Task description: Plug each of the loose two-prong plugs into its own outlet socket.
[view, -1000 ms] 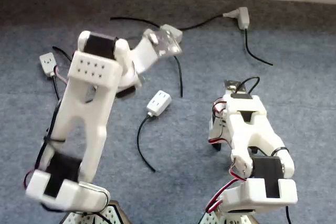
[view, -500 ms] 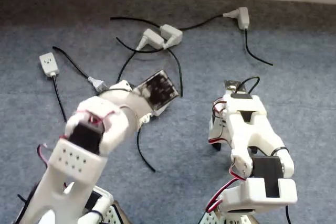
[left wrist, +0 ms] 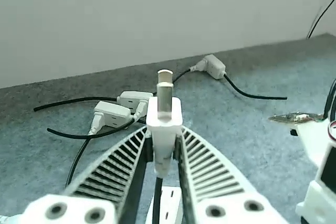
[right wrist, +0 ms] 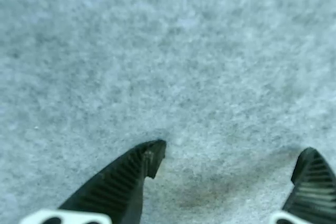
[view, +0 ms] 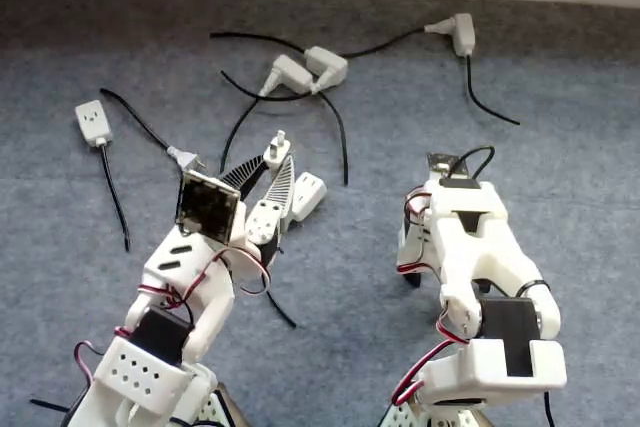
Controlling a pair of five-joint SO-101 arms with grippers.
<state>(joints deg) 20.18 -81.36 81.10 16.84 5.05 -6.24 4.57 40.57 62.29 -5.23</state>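
Note:
My left gripper (left wrist: pixel 164 148) is shut on a white two-prong plug (left wrist: pixel 164 116), which stands upright with its prongs pointing up and its black cord hanging down between the fingers. In the high view the left gripper (view: pixel 270 175) holds this plug (view: pixel 276 152) just left of a white outlet socket (view: pixel 306 195) on the carpet. That socket (left wrist: pixel 167 203) lies directly under the held plug. Another socket (view: pixel 92 121) lies at the far left, and a loose plug (view: pixel 186 159) with bare prongs lies between them. My right gripper (right wrist: pixel 231 163) is open just above bare carpet.
A plug joined to a socket (view: pixel 303 69) lies at the back with black cords curving around it. A white adapter (view: pixel 460 32) on a cord sits at the back right. The right arm (view: pixel 470 247) is folded at the front right, and grey carpet covers the table.
The left arm rose a little, shifted slightly right and toward the back and turned its wrist, so the plug now points up. The right arm kept still.

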